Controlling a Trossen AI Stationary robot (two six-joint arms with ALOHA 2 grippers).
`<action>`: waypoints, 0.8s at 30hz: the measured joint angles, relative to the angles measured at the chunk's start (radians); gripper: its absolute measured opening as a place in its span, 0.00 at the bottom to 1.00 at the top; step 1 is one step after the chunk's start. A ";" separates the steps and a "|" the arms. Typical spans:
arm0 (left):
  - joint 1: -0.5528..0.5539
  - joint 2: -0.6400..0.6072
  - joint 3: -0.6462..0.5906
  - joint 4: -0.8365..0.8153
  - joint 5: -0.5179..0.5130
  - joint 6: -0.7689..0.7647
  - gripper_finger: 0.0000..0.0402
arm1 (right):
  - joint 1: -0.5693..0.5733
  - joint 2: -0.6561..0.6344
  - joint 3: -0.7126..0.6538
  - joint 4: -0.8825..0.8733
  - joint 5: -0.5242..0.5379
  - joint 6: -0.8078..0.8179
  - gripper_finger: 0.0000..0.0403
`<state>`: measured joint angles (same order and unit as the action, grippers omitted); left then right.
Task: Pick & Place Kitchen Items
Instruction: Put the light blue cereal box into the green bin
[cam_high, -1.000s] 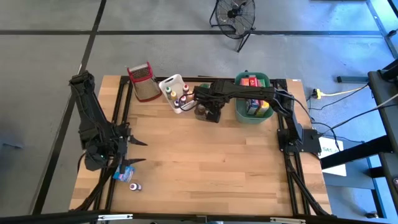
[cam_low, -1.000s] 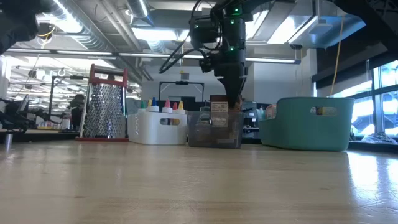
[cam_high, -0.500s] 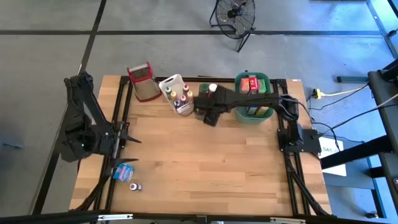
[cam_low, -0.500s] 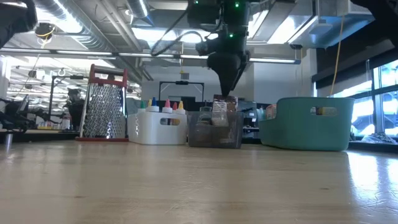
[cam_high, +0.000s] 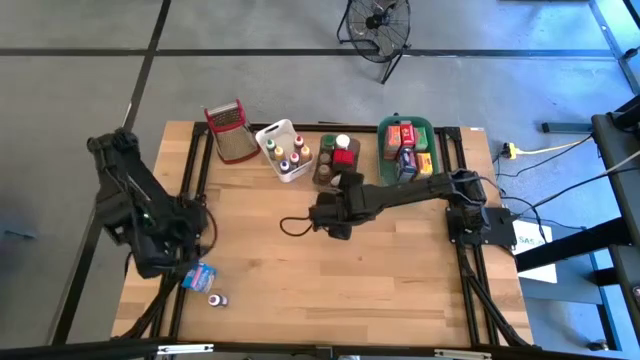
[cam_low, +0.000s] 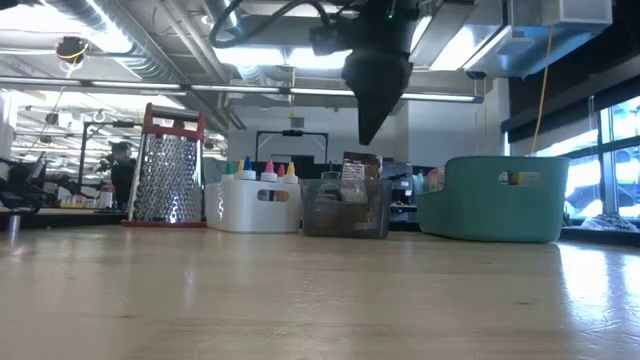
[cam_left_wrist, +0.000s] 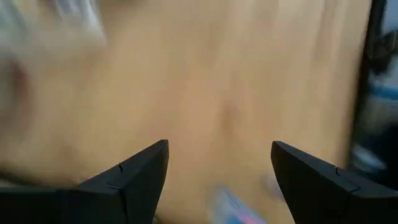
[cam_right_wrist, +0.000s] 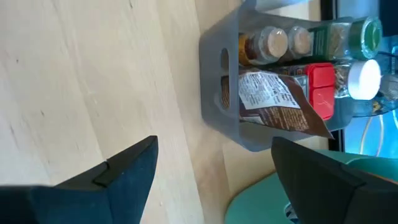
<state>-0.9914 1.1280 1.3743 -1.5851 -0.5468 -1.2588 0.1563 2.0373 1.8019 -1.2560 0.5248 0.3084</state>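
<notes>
A brown pouch with a white label (cam_right_wrist: 273, 102) stands in the grey bin (cam_right_wrist: 219, 93), packed beside a red-lidded container (cam_right_wrist: 320, 84), small spice jars (cam_right_wrist: 273, 42) and a white-capped bottle (cam_right_wrist: 364, 76). In the high view that bin (cam_high: 322, 168) sits at the far side of the tabletop (cam_high: 330, 270), between the white tub of coloured-cap bottles (cam_high: 283, 150) and the green tub (cam_high: 382, 140) of red, orange and blue boxes. Two items are unsorted at the near left corner: a small blue packet (cam_high: 199, 273) and, just to the near right of it, a tiny bottle (cam_high: 216, 299).

The right end effector (cam_high: 322, 216) hangs over bare wood near the middle of the tabletop, clear of the bin, its fingers spread wide and holding nothing. This looks like the gap after a placement. The left end effector (cam_high: 180, 262) is moving high above the tabletop, fingers (cam_left_wrist: 134, 174) spread apart and empty, with the packet's blurred edge (cam_left_wrist: 233, 205) showing between them in its wrist view.

The step in hand appears to be the left arm's reach for the packet. The next move likely calls for centring the spread fingers over the packet, lowering to the wood, and closing across its narrow sides, since it lies flat and thin. A box grater (cam_high: 231, 131) stands at the far left, well out of the way.
</notes>
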 joint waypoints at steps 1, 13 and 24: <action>0.020 0.008 -0.002 0.013 0.095 -0.054 0.69 | 0.008 0.000 0.000 0.001 0.008 0.008 0.79; 0.111 0.087 -0.032 0.014 0.416 -0.429 0.69 | 0.047 0.000 0.000 0.079 0.024 0.051 0.79; 0.009 0.212 -0.032 0.014 0.587 -0.691 0.69 | 0.100 0.000 0.000 0.217 0.021 0.051 0.79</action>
<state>-0.9823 1.3400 1.3418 -1.5707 0.0403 -1.9497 0.2563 2.0373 1.8019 -1.0388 0.5453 0.3599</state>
